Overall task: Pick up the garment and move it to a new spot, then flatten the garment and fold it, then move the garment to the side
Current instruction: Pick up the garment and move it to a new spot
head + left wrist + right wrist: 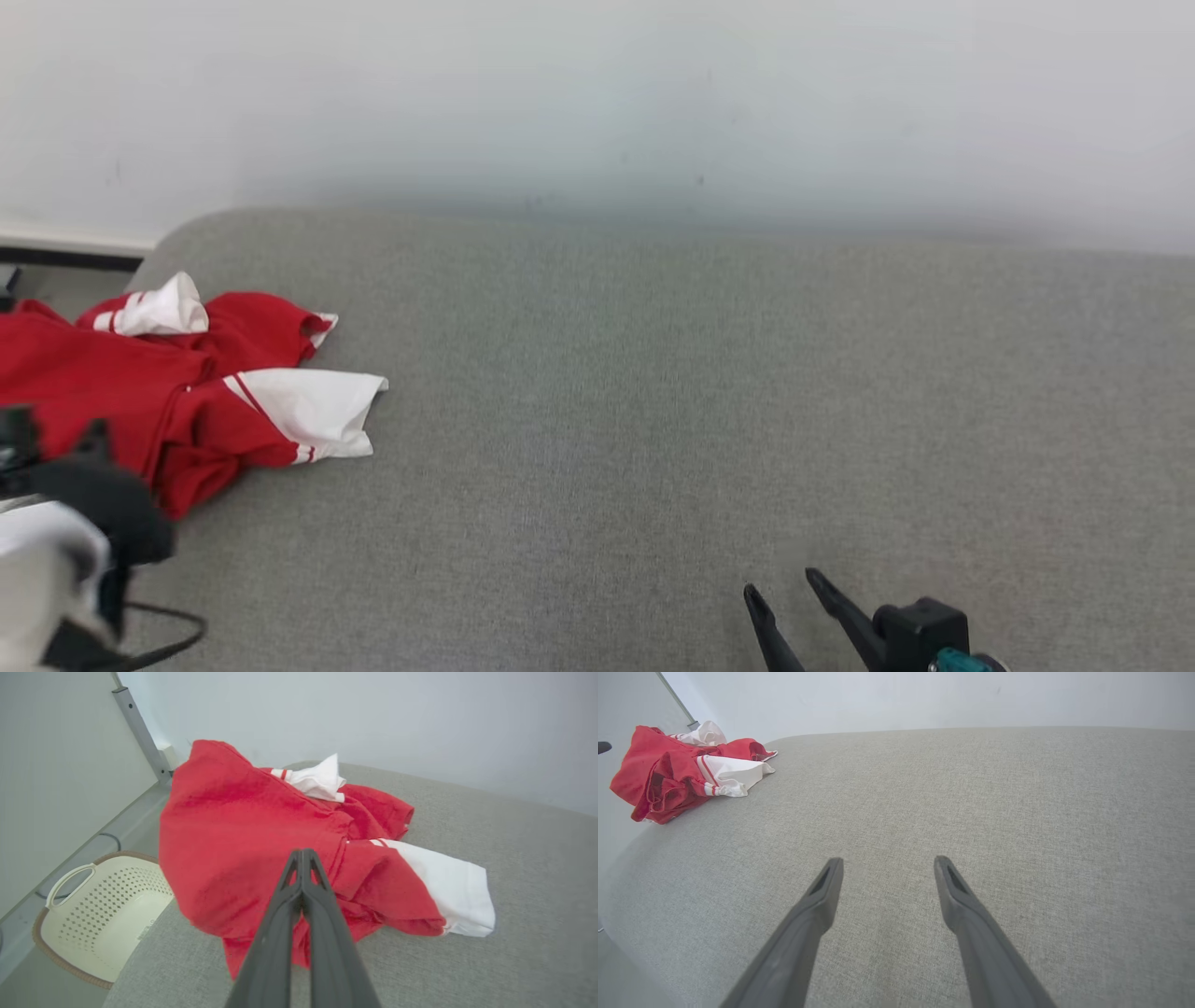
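The garment [112,392] is a crumpled red top with white sleeves, lying at the left end of the grey padded surface [653,420], with part of it hanging over that edge. In the left wrist view my left gripper [303,851] is shut, its tips empty in front of the red cloth of the garment [233,826] near its middle. My right gripper [782,581] hovers open near the front right, nothing between its fingers. From the right wrist, the right gripper [888,860] points across bare surface, with the garment [668,774] far off at the upper left.
A cream perforated basket [103,905] sits on the floor below the surface's left end. A grey metal post [140,728] stands against the pale wall behind the garment. The grey surface stretches wide to the right of the garment.
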You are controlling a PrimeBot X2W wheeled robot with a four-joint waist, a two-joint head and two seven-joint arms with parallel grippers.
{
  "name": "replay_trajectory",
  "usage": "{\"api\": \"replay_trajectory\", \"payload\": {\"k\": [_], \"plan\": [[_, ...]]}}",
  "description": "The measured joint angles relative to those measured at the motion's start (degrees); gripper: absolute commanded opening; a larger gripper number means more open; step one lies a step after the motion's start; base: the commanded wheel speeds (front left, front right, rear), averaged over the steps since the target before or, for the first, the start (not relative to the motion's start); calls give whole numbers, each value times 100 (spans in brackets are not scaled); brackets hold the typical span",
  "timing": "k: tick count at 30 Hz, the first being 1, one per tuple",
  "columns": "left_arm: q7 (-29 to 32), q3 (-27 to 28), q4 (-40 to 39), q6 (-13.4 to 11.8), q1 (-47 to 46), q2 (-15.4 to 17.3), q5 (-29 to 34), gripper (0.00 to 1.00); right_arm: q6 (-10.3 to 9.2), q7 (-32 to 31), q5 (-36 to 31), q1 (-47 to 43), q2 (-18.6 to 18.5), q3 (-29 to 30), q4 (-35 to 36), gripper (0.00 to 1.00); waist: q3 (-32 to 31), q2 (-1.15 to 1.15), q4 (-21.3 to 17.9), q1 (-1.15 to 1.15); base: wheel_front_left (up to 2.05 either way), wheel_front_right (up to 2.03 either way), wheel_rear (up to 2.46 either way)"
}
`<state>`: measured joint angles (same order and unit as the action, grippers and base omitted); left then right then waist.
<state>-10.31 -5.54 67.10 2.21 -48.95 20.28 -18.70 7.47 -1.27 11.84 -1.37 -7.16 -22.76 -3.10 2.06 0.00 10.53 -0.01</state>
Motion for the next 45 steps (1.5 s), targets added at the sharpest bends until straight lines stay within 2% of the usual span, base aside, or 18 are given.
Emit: {"api": "replay_trajectory", "payload": {"k": [4, 5, 6, 8, 11, 12, 13, 17, 21, 29, 34, 36, 41, 45], "plan": [[15, -243, 32, -134, -210, -393, 148, 0, 0, 82, 24, -64, 65, -7, -118, 100, -295, 0, -10, 0, 0, 0, 0], [7, -283, 31, -151, -243, -463, 164, 18, 0, 109, 25, -69, 89, 2, -151, 100, -361, 0, -15, 0, 0, 0, 0], [-36, -321, 24, -178, -264, -535, 176, 75, 0, 140, 26, -83, 114, 18, -174, 100, -421, 0, -21, 0, 0, 0, 0], [-90, -372, 12, -180, -270, -710, 199, 0, 0, 199, 27, -142, 152, 67, -223, 100, -533, 0, -36, 0, 0, 0, 0], [-270, -401, -169, -170, -246, -947, 181, 0, 0, 281, 29, -173, 198, 133, -309, 100, -678, 0, -62, 0, 0, 0, 0], [-330, -403, -270, -121, -205, -1010, 143, 20, 0, 298, 27, -175, 219, 156, -325, 100, -722, 0, -71, 0, 0, 0, 0], [-375, -398, -409, -70, -135, -1083, 112, 100, 0, 331, 26, -186, 235, 185, -342, 100, -764, 0, -80, 0, 0, 0, 0], [-446, -375, -1136, 34, 388, -1347, 8, 100, 0, 386, 9, -289, 292, 350, -364, 100, -917, 0, -131, 0, 0, 0, 0], [-468, -296, -2302, 46, 1300, -1500, -60, 100, 0, 433, -42, -312, 326, 502, -349, 100, -997, 0, -246, 0, 0, 0, 0], [-470, -225, -4673, -322, 3696, -1660, -124, 100, 0, 501, -166, -404, 332, 776, -337, 100, -1044, 0, -616, 0, 0, 0, 0], [-471, -27, -5833, -535, 4819, -1660, -129, 100, 0, 472, -245, -423, 312, 893, -211, 100, -1045, 0, -868, 0, 0, 0, 0], [-471, 5, -6369, -532, 5285, -1583, 46, 100, 0, 437, -269, -424, 286, 923, -168, 100, -1046, 0, -1011, 0, 0, 0, 0], [-471, 154, -6934, -531, 5799, -1543, 175, 100, 0, 485, -272, -422, 248, 966, -146, 100, -1065, 0, -1154, 1, 0, 0, 0], [-471, 211, -7037, -543, 6207, -1566, 236, 100, 0, 646, -360, -447, 257, 1118, -9, 100, -1104, 0, -1185, 0, 0, 0, 0]]}}
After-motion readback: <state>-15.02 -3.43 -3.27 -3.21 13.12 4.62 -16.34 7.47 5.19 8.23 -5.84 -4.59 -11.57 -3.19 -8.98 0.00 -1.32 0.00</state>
